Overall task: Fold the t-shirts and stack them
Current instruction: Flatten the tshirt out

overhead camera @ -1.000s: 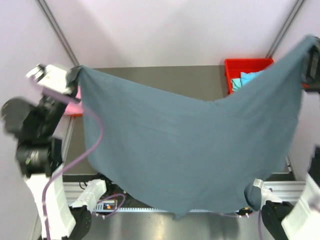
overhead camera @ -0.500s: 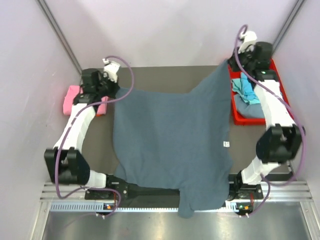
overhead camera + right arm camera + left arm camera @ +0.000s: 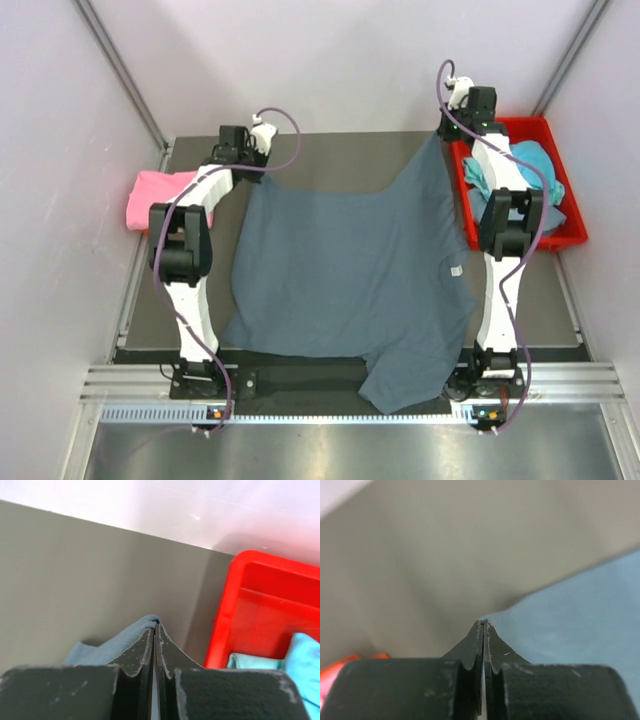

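A slate-blue t-shirt (image 3: pixel 350 270) lies spread over the dark table (image 3: pixel 330 155), one sleeve hanging past the near edge. My left gripper (image 3: pixel 248 172) is shut on the shirt's far-left corner, low at the table; the cloth shows in the left wrist view (image 3: pixel 580 615) beside the gripper (image 3: pixel 484 622). My right gripper (image 3: pixel 442 132) is shut on the far-right corner, held a little higher; the pinched cloth shows in the right wrist view (image 3: pixel 120 640) at the gripper (image 3: pixel 157 625). A folded pink shirt (image 3: pixel 155 197) lies at the left edge.
A red bin (image 3: pixel 560 235) with turquoise shirts (image 3: pixel 520 165) stands at the right edge, close to my right gripper; its wall shows in the right wrist view (image 3: pixel 235 610). Pale walls enclose the table on three sides. A metal rail (image 3: pixel 320 410) runs along the near edge.
Both arms have swung the shirt down from the air and stretched forward to the far side. The shirt now lies spread on the table, held at its two far corners.
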